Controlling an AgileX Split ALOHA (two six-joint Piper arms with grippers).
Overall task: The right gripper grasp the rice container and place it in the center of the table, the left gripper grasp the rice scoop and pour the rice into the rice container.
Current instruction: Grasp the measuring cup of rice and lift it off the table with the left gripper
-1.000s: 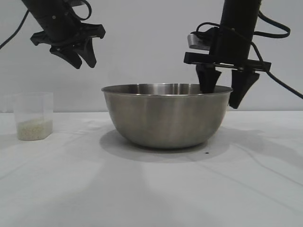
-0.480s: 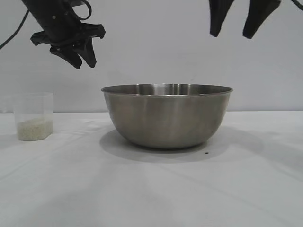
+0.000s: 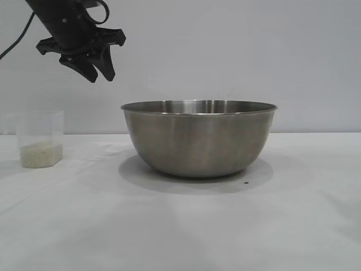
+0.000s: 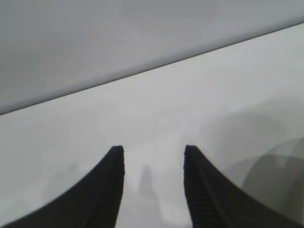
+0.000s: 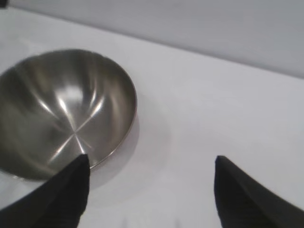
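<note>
The rice container [image 3: 198, 138], a big steel bowl, stands upright mid-table with nothing inside it [image 5: 61, 111]. At the far left sits the rice scoop [image 3: 39, 138], a translucent cup with a low layer of rice [image 3: 40, 153] in its bottom. My left gripper [image 3: 100, 75] hangs open high above the table, up and to the right of the scoop, and its fingers [image 4: 153, 151] hold nothing. The exterior view does not show the right gripper. In its wrist view the right gripper [image 5: 152, 159] is open and empty, high above the table beside the bowl's rim.
The white table [image 3: 180, 237] stretches in front of the bowl and to both sides. A plain grey wall closes the back. A tiny dark speck [image 3: 246, 183] lies by the bowl's right foot.
The right gripper, which straddled the bowl's right rim a second ago, has risen straight up and left the exterior view. The bowl stays put. The left arm has not moved.
</note>
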